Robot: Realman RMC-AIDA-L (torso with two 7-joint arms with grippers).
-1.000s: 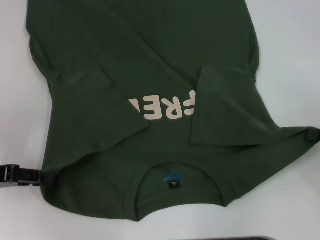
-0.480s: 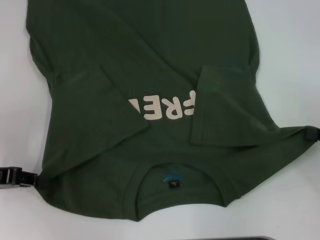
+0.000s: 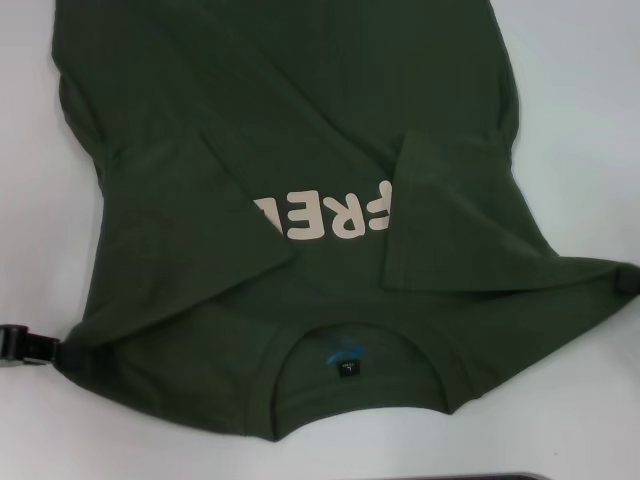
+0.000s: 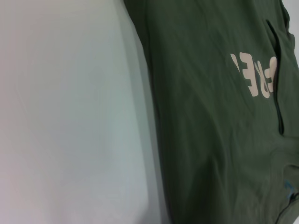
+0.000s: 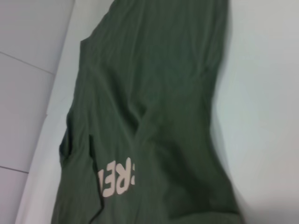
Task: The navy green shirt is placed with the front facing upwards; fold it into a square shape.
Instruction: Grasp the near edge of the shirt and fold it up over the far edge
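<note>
Olive cotton of the navy green shirt (image 3: pixel 300 150), sleeves folded inward, may slip: left gripper (image 3: pixel 25 347) and right gripper (image 3: pixel 628 280) sit at shoulder corners, and whether either actually pinches the cloth cannot be told.

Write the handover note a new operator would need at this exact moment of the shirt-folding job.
Left gripper: at the shirt's near left corner.
Right gripper: at the near right shoulder edge.
Navy green shirt: flat on the white table, collar nearest the robot, lettering partly covered.
Done: both sleeves folded inward.
Left: fold the body lengthwise into a square.
</note>
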